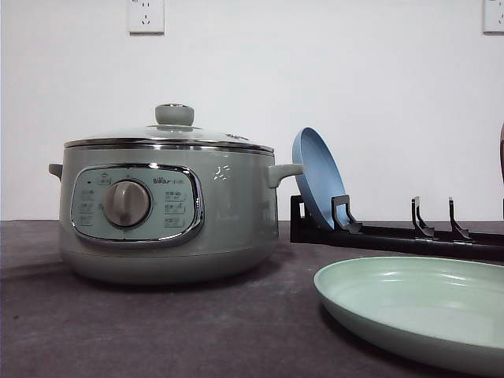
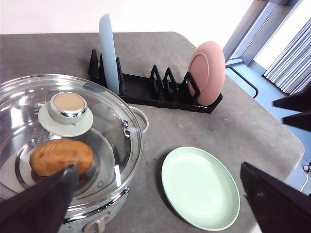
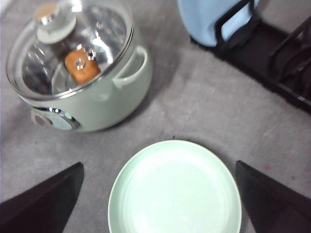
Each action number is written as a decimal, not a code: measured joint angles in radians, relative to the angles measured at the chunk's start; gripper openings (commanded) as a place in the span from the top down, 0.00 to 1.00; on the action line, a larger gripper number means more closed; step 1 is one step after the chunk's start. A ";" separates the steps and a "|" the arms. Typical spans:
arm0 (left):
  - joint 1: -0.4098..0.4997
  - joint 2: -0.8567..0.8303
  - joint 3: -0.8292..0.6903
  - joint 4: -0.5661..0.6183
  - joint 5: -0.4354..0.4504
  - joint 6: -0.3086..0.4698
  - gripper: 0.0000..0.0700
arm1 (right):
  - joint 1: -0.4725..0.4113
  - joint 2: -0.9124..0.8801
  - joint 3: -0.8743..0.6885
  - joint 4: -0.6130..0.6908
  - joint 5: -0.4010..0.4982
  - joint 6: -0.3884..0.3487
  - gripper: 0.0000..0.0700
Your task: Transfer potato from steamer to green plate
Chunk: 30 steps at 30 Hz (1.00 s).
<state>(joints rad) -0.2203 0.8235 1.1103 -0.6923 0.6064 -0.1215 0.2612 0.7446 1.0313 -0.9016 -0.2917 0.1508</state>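
Front view: the steamer stands on the left of the dark table, its glass lid seated flat on the chrome rim, so the first step is not yet done. To its right and nearer lies the green plate, bare. Behind, a blue plate stands on edge in a black rack.

Left wrist view: the potato lies inside the steamer under the lid, an oval orange-brown lump with rough, dull skin, resting on the metal tray just beside the lid knob. The left gripper hangs above the steamer's near edge with its dark fingers spread wide, holding nothing. A pink plate stands at the right end of the rack.

Right wrist view: the right gripper hovers over the green plate, fingers also far apart and empty.

Risks, as I judge them: the lid must come off by its small smooth knob, which could slip from the fingers and drop onto the pot or table. The potato's rounded shape may roll in a loose pinch. A lid set down carelessly could land on the plate.
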 measured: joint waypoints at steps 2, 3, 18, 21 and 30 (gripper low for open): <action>0.000 0.000 0.000 -0.001 0.000 0.000 0.00 | -0.035 -0.031 0.000 -0.009 -0.048 -0.017 0.10; 0.000 0.000 0.000 -0.001 0.000 0.000 0.00 | -0.042 -0.047 0.000 -0.010 -0.067 -0.022 0.10; -0.015 0.178 0.200 -0.169 -0.118 0.016 0.00 | -0.044 -0.082 0.000 -0.012 -0.215 -0.001 0.10; -0.035 0.261 0.285 -0.229 -0.205 0.029 0.00 | -0.044 -0.083 0.000 0.009 -0.229 0.003 0.10; -0.121 0.548 0.558 -0.384 -0.374 0.038 0.00 | -0.044 -0.083 0.000 0.037 -0.239 0.008 0.10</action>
<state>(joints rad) -0.3415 1.3713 1.6686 -1.0764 0.2327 -0.0836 0.2169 0.6617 1.0313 -0.8648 -0.5304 0.1586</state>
